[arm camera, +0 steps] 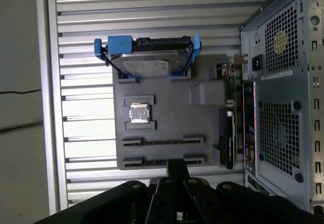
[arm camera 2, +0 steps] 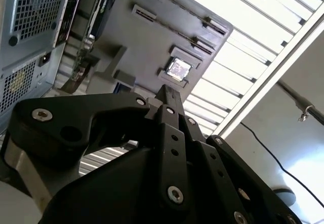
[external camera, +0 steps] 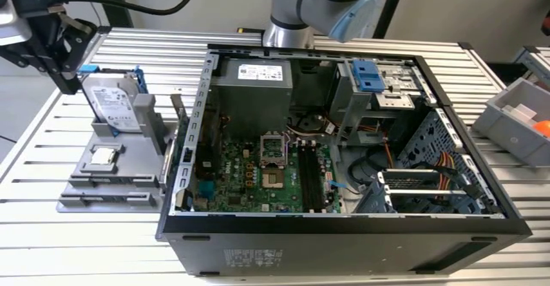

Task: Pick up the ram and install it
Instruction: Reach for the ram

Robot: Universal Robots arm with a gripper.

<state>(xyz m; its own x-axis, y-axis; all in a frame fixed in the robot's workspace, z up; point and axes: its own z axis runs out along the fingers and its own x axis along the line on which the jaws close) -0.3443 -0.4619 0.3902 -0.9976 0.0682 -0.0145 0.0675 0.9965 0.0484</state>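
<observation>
The end effector (arm camera: 177,166), fingers pressed together with nothing seen between them, hovers over one edge of the grey holder tray (arm camera: 167,96) on the slatted desk (arm camera: 81,11). What I take to be the ram (arm camera: 227,125), two thin sticks on edge, sits in the long slotted holders at the tray's end away from the hard drive. A clean pick likely calls for spreading the fingers, squaring them to a stick's flat faces, and staying clear of the case wall.
</observation>
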